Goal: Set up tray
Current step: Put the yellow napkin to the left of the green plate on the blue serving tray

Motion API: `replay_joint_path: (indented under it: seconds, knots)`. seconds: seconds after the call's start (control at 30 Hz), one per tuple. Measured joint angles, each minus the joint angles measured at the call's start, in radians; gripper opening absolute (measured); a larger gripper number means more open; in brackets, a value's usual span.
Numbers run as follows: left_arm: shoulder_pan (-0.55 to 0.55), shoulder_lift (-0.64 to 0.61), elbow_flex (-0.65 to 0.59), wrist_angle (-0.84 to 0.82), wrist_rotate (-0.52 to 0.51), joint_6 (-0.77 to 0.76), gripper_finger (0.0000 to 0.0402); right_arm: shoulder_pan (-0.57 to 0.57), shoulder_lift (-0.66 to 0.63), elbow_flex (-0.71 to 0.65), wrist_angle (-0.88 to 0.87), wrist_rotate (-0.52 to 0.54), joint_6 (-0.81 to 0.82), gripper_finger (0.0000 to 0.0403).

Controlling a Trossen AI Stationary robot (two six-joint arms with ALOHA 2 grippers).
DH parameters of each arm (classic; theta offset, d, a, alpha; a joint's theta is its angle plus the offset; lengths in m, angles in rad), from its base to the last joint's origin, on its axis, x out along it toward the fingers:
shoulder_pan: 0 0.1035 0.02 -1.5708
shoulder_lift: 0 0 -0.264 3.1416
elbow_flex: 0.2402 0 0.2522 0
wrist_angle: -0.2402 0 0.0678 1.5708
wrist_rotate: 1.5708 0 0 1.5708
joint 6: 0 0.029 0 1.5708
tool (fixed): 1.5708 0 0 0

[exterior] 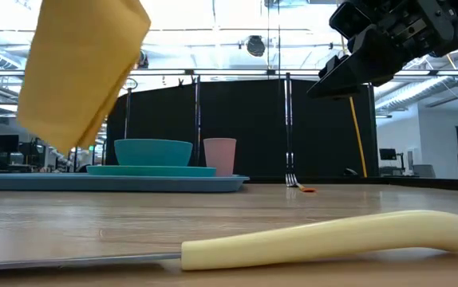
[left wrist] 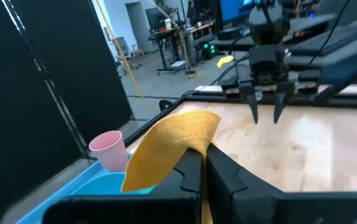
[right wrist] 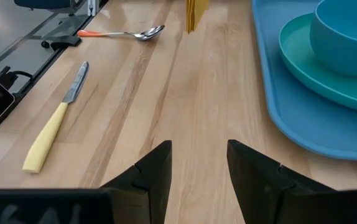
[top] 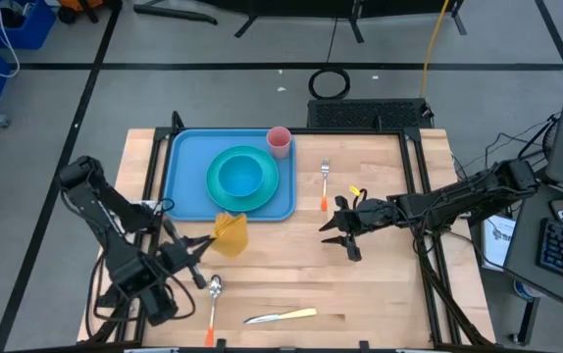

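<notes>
Left wrist view: our left gripper (left wrist: 202,163) has its fingers pinched tight on a yellow napkin (left wrist: 169,148), hanging in the air.

Just past those fingers we've got the near edge of the tray (top: 181,186), big light-blue thing, with a teal plate (top: 218,188) and a teal bowl (top: 241,175) stacked on it and a pink cup (top: 279,141) at its far corner. Right under and beside the left fingers on the wood table (top: 380,284) sits a spoon (top: 213,294), and a bit further out a yellow-handled knife (top: 281,316). Our right gripper (top: 341,232) hovers above the table with its fingers parted and holding nothing; an orange-handled fork (top: 325,182) lies just beyond them, between them and the tray's right side.
</notes>
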State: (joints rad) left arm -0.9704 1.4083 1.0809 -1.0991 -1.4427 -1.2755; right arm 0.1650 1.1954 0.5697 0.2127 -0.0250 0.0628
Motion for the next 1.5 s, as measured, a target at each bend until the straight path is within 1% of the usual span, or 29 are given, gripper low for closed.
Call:
replay_joint_path:
  seconds: [0.1,0.2,0.27,0.37,0.53,0.77,0.97,1.07,1.23,1.5]
  knots:
    - [-0.028,-0.002,0.000,-0.102,-0.021,-0.134,0.0002,0.000,0.000,0.000,0.000,0.001,0.000,0.0144]
    - [-0.033,-0.002,0.000,-0.167,-0.048,-0.163,0.0002,-0.004,0.000,0.000,0.000,0.002,0.000,0.0144]
    - [-0.025,-0.002,0.000,-0.217,-0.030,-0.184,0.0002,-0.008,0.000,0.000,0.000,0.002,0.000,0.0144]
    - [-0.017,-0.002,0.000,-0.306,0.021,-0.254,0.0002,-0.008,0.000,0.000,0.000,0.003,0.000,0.0144]
    - [-0.012,-0.002,0.000,-0.471,0.085,-0.436,0.0002,-0.008,0.000,0.000,0.000,0.002,0.000,0.0144]
    - [0.005,-0.025,-0.031,-0.473,0.109,-0.444,0.0002,-0.008,0.000,0.000,0.000,0.002,0.000,0.0144]
    - [0.072,-0.066,-0.073,-0.472,0.107,-0.446,0.0002,-0.008,0.000,0.000,0.005,0.003,0.000,0.0144]
    - [0.135,-0.096,-0.092,-0.474,0.160,-0.410,0.0002,-0.008,0.000,0.000,0.016,0.003,0.000,0.0144]
    - [0.234,-0.140,-0.150,-0.473,0.261,-0.408,0.0002,-0.008,0.000,0.000,0.016,0.003,0.000,0.0144]
    - [0.286,-0.230,-0.235,-0.471,0.268,-0.451,0.0002,-0.008,0.000,0.000,0.016,0.003,0.000,0.0144]
